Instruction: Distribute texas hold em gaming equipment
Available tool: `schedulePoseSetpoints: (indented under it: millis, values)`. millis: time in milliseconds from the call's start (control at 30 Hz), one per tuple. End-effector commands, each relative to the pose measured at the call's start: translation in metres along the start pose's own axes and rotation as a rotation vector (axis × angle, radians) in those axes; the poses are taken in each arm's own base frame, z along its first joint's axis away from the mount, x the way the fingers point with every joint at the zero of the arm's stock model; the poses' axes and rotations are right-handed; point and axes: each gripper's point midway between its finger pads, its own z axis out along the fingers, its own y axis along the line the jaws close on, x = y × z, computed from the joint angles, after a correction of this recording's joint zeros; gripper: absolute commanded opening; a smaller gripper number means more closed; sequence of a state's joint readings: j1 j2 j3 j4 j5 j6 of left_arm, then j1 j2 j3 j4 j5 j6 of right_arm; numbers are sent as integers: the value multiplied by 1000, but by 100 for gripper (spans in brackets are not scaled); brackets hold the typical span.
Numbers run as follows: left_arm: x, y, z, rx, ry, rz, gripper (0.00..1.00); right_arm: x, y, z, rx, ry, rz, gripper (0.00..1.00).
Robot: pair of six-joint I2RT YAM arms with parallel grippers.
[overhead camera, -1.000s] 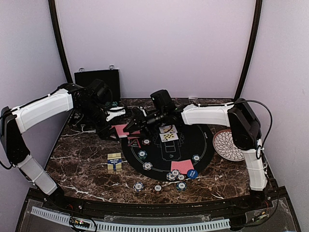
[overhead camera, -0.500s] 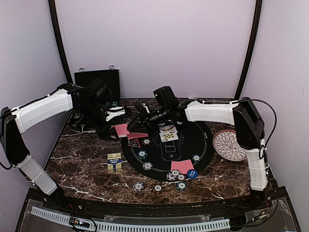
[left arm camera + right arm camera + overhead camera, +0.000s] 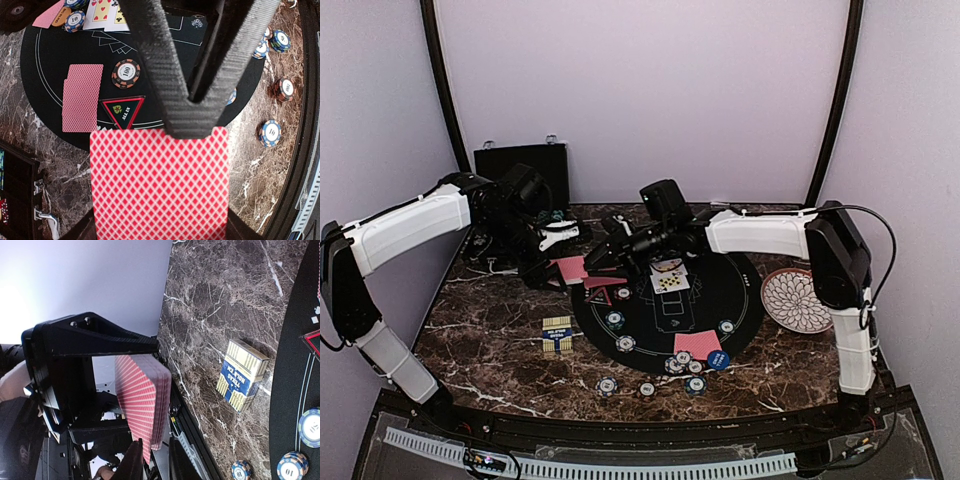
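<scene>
On the marble worktop (image 3: 490, 340), the round black mat (image 3: 720, 290) serves as landmark. Both arms meet just off the mat's left rim.

Change over the last second: the right arm has shifted slightly back over the mat, and the right hand (image 3: 155, 462) now sits at the lower edge of the deck of red-backed cards (image 3: 159, 185).

The left hand (image 3: 192, 120) is clamped on that deck and holds it above the worktop, left of the mat. The right fingers stand narrowly apart astride the deck's edge; cannot tell whether a card is pinched.

Reading: the next card is about to be drawn for dealing.

Already on the mat: face-down cards (image 3: 697, 344), face-up cards (image 3: 669, 280), chips (image 3: 614, 320).
</scene>
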State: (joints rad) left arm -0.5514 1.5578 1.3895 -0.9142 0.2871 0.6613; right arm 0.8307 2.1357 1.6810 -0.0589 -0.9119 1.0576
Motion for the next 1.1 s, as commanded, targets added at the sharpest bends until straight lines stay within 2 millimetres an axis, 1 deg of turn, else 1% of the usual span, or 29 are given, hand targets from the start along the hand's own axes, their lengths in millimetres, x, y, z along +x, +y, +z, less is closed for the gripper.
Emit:
schedulePoseSetpoints:
  millis: [0, 167, 333, 600, 700, 933, 1067]
  values:
    - [-4, 1, -10, -19, -32, 8, 0, 6, 28, -7, -55, 3, -47, 20]
    - [-4, 1, -10, -17, -31, 8, 0, 11, 28, -1, -69, 20, -50, 17]
    - [-4, 1, -9, -19, -28, 9, 0, 12, 32, 0, -79, 25, -53, 10]
    - [-2, 1, -7, -16, -23, 5, 0, 13, 34, -2, -90, 28, -51, 2]
    - [-1, 1, -8, -18, -19, 6, 0, 10, 35, -8, -88, 16, -51, 0]
    - [-1, 3, -7, -29, -15, 8, 0, 6, 38, -26, -86, -14, -53, 0]
    - [-1, 3, -7, -27, -10, 8, 0, 3, 35, -39, -79, -37, -49, 0]
